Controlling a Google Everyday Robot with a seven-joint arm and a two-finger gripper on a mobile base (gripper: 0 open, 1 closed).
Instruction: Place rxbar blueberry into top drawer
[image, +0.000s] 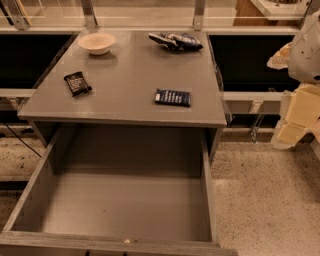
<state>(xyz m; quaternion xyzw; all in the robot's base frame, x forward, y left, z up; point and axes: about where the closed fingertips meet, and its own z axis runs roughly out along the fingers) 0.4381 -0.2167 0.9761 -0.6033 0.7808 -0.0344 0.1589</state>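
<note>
So the rxbar blueberry (172, 97) is lying flat on the grey cabinet top (130, 70), toward the front right part of it, long side running roughly along the front edge, with the white lettering facing up. It's not far back from the lip, just above the right half of the top drawer (125, 205), which stands wide open below with its plain grey bottom and thick side walls in full view.

The gripper (292, 122) is way off at the right edge of the view — cream-coloured blocky parts hanging out past the cabinet's right side, over the speckled floor (265, 200). It sits at about the same height in the view as the bar but well apart from it, with the cabinet's right edge between them. It isn't touching the bar or anything else on the cabinet. Honestly I can't tell whether it's open or closed from this angle.

Other stuff on top: a pale bowl (97, 43) at the back left, a blue-and-white chip bag (175, 41) at the back right — almost straight behind the bar — and a black wrapper (77, 83) with white print over by the left edge, tilted a bit. All three are well apart from the bar.
</note>
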